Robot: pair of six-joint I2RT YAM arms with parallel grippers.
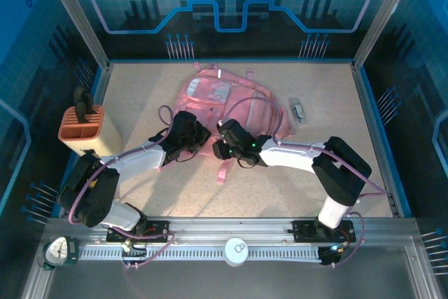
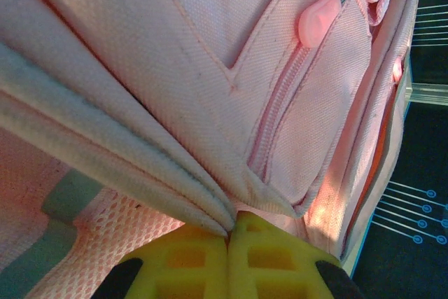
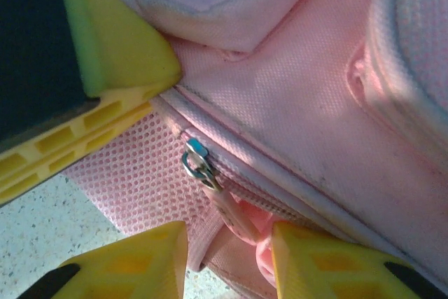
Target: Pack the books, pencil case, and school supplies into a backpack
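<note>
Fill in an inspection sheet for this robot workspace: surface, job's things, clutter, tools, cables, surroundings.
surface: beige speckled table, flat and unevenly lit.
job's things: pink backpack lying at mid-table.
clutter: orange slotted holder at the left edge, a dark item standing in it; small greyish object right of the backpack, too small to identify.
tools: left tool shut on a fold at the backpack's edge; right tool open, jaws either side of the zip pull.
cables: purple cables looping along both arms.
surroundings: blue printed walls, metal frame posts, rail at the near edge.
</note>
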